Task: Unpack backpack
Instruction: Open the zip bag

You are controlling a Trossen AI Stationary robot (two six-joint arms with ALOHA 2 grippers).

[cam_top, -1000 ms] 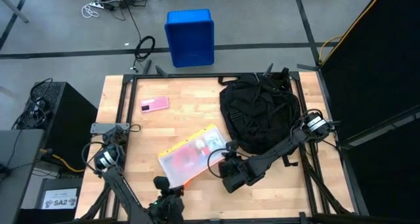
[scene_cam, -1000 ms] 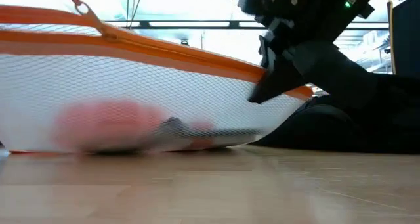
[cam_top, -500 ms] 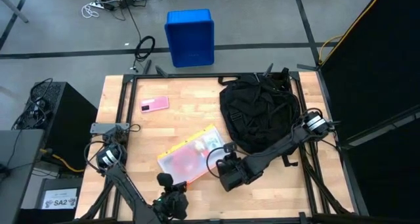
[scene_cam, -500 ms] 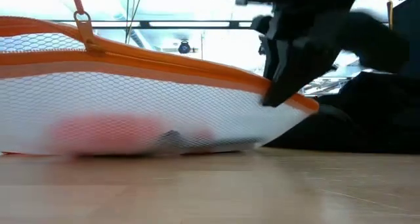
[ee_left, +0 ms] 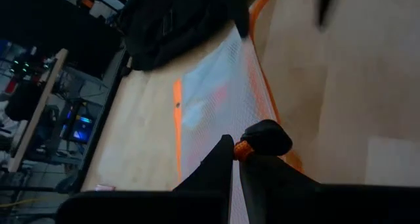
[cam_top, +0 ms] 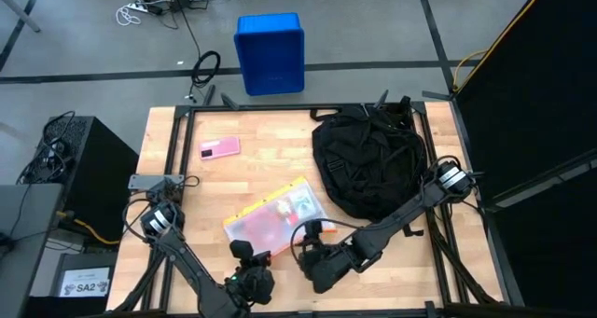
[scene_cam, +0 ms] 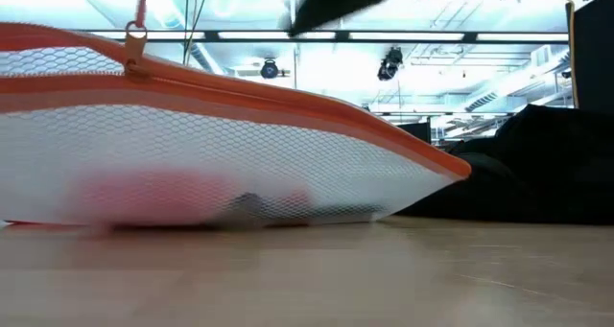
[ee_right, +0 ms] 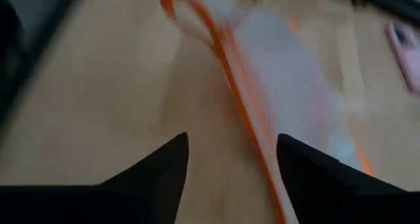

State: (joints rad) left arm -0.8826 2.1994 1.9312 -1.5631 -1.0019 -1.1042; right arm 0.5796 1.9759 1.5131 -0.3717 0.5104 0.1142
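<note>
The right gripper hangs with fingers spread and empty, just beside the orange-edged mesh pouch. The backpack lies beyond the pouch. Opposite, the left gripper, fingers pressed together, pinches the orange cord of the pouch's zipper pull.

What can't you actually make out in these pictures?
- Inside the backpack: the high view shows only its black outside, nothing of any contents.
- What the mesh pouch holds: in the low view, a pink blur behind the netting.
- The pink item: too small in the high view to identify.
- The right end effector: blurred in its wrist view, cut off in the low view.
</note>
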